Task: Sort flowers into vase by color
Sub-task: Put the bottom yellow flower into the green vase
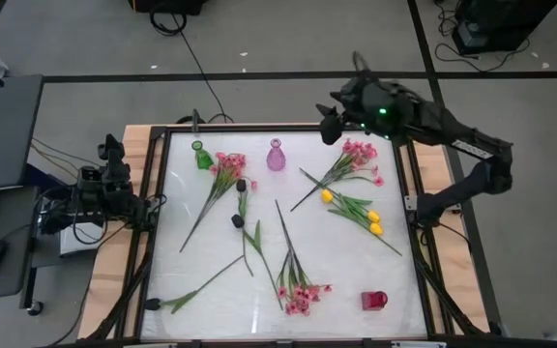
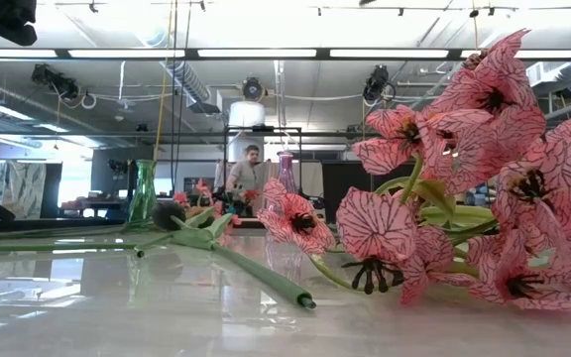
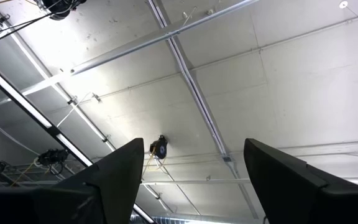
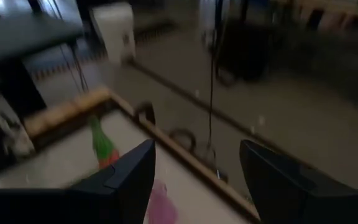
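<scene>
Right pincer (image 1: pixel 329 124): spread, holding nothing, raised over the far edge of the surface (image 1: pixel 201 261), just right of the pink vase (image 1: pixel 276 156), which serves as landmark. Left pincer (image 3: pixel 188 180): spread, empty, parked off the surface well left of the pink vase, aimed at the ceiling. Green vase (image 1: pixel 201 155): left of the pink vase, on the same far row. Red vase (image 1: pixel 374 301): near-right corner, well apart from the pink vase. Flowers, all loose on the surface, none in a vase: 1 pink spray (image 1: pixel 222 172) between the green and pink vases, stem running nearward; 1 pink spray (image 1: pixel 356 159) right of the pink vase, nearest the right pincer; 1 pink spray (image 1: pixel 298 290) nearward of the pink vase; yellow tulips (image 1: pixel 366 215) right and nearward of it; dark tulips (image 1: pixel 239 203) just nearward. Step judged: opening approach, no sorting done. Next move likely calls for lowering the right pincer onto the thin stem of the nearest pink spray and closing squarely on it.
</scene>
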Action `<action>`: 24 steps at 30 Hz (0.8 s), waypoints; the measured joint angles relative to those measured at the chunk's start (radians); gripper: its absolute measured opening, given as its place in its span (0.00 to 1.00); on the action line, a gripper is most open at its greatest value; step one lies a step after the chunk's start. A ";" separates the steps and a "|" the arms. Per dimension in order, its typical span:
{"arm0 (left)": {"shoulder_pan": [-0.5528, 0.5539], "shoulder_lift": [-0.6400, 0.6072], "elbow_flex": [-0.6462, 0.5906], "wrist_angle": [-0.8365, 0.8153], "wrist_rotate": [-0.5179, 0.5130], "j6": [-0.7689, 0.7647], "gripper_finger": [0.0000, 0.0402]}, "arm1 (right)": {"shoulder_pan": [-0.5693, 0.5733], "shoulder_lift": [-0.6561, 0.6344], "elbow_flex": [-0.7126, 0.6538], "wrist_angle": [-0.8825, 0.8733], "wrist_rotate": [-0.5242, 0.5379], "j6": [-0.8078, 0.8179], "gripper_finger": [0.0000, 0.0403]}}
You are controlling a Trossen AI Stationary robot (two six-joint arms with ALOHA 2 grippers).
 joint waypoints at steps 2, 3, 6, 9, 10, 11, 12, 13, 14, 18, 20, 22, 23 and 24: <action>0.000 0.000 0.000 0.000 0.000 0.000 0.71 | -0.014 0.018 0.005 -0.071 -0.031 0.024 0.60; 0.000 0.000 0.000 0.000 0.000 0.000 0.71 | -0.019 0.025 0.005 -0.105 -0.047 0.035 0.60; 0.000 0.000 0.000 0.000 0.000 0.000 0.71 | -0.033 0.045 0.006 -0.211 -0.086 0.071 0.60; 0.000 0.000 0.000 0.000 0.000 0.000 0.71 | -0.036 0.070 0.006 -0.323 -0.098 0.108 0.60; 0.000 0.000 0.000 0.000 0.000 0.000 0.71 | -0.036 0.075 0.006 -0.356 -0.098 0.118 0.60; 0.000 0.000 0.000 0.000 0.000 0.000 0.71 | -0.036 0.080 0.006 -0.388 -0.099 0.129 0.60; 0.000 0.000 0.000 0.000 0.000 0.000 0.71 | -0.036 0.087 0.006 -0.415 -0.098 0.140 0.60; 0.000 0.000 0.000 0.000 0.000 0.000 0.71 | -0.036 0.090 0.006 -0.434 -0.099 0.151 0.60; 0.000 0.000 0.000 0.000 0.000 0.000 0.71 | -0.036 0.095 0.006 -0.455 -0.103 0.161 0.60; 0.000 0.000 0.000 0.000 0.000 0.000 0.71 | -0.036 0.109 -0.010 -0.470 -0.148 0.195 0.60; 0.000 0.000 0.000 -0.001 0.000 0.000 0.71 | -0.035 0.115 -0.021 -0.473 -0.183 0.212 0.60; 0.000 0.000 0.000 0.001 0.000 0.000 0.71 | -0.035 0.122 -0.035 -0.484 -0.220 0.236 0.60; 0.000 0.000 0.000 0.000 0.000 0.000 0.71 | -0.035 0.123 -0.046 -0.486 -0.239 0.245 0.60; 0.000 0.000 0.000 -0.001 0.000 0.000 0.71 | -0.035 0.123 -0.057 -0.484 -0.259 0.251 0.60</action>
